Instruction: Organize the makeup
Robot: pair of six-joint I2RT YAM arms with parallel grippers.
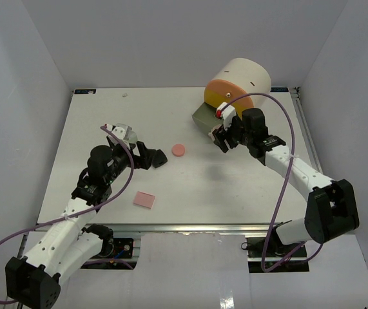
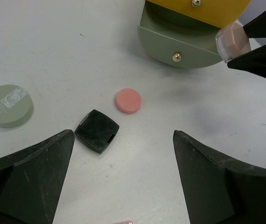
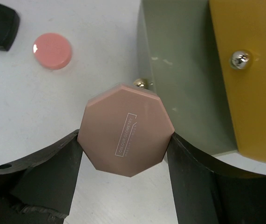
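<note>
My right gripper is shut on an eight-sided rose-beige compact, held over the table just in front of the open grey-green drawer. From above, the right gripper hangs beside that drawer. A pink round compact lies mid-table, and a flat pink square lies nearer the front. My left gripper is open and holds nothing, hovering over the table. A black square compact lies just ahead of its left finger, a green round compact further left, and the pink round compact beyond.
The big cream cylinder stands at the back right, its yellow drawer front above the pulled-out grey-green drawer. White walls close in the table on three sides. The left arm hides the green compact from above.
</note>
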